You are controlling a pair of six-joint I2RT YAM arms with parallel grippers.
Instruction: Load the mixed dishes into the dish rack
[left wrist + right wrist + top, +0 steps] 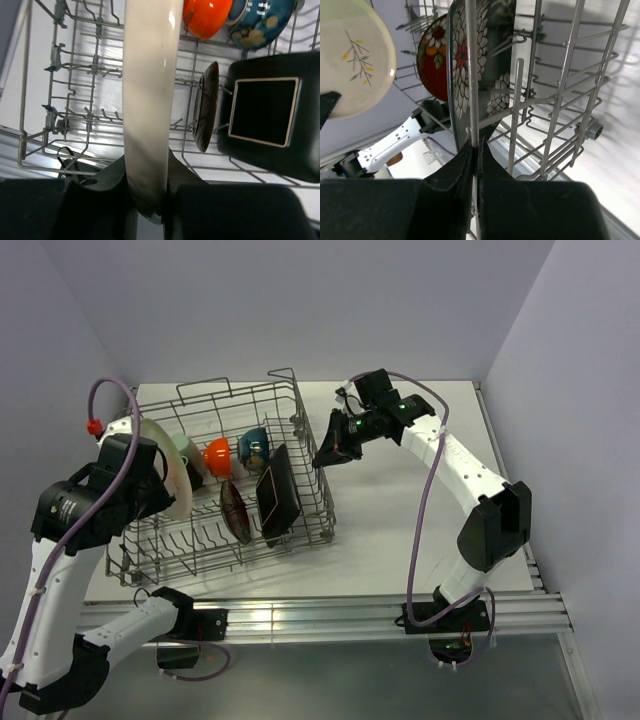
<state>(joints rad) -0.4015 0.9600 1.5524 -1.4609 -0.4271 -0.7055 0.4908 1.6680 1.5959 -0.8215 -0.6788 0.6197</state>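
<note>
Left pincer [146,172] clamps cream plate [150,90]; top cut off, wrist cam.

Looks like a robotics lab rig. A white table [400,530] is boxed in by plain lavender walls [300,310]. Aluminium rails [330,618] are mounted along its near edge.

The rack [313,455] is bare grey wire on a white table [400,530], and the left gripper [150,200] and right gripper [475,150] are both black. The round plate [350,55] is cream with a thin sprig of brownish twigs and yellow and greyish-green leaves. The square plate [462,60] is black, with white, red-centred flowers on its face and a thin cream square outline on its back. The red plate [434,60] carries white and orange blooms with green leaves, the orange bowl [207,17] is plain and glossy, and the blue bowl [262,22] is mottled with pale gold blotches.
</note>
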